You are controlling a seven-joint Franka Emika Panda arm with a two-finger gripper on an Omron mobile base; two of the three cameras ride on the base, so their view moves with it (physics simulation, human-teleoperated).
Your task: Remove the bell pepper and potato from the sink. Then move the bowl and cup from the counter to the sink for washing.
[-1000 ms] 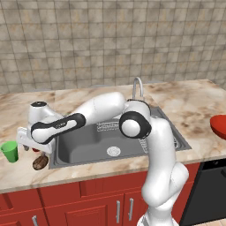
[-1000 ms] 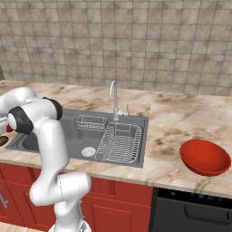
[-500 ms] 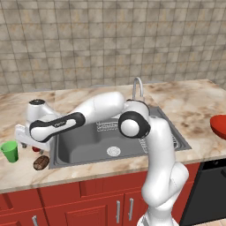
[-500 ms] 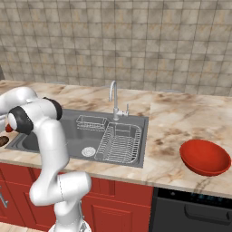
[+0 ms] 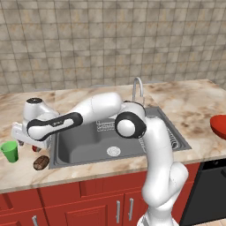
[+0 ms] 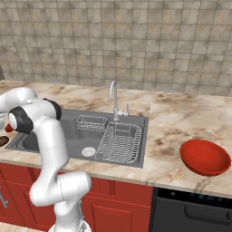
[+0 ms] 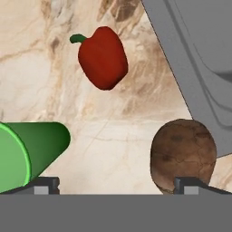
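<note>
Both base views look forward and down from behind the arm, sharing the sink (image 5: pixel 110 141) (image 6: pixel 81 131); the hand view looks close down at the table (image 7: pixel 108 149), the sink's rim at 2 o'clock.

On the marble counter (image 5: pixel 79 174), lower left: green tapered cup (image 5: pixel 9 151), brown potato (image 5: pixel 40 162) beside the steel sink (image 5: pixel 84 145); red bowl (image 6: pixel 205 157) right.

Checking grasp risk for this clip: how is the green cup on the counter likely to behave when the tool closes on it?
The green cup stands upright, narrower at its base, so a sideways nudge could probably tip it. Its smooth tapered wall may slip through the open tool. Once tipped, it would likely roll in an arc toward the potato.
</note>
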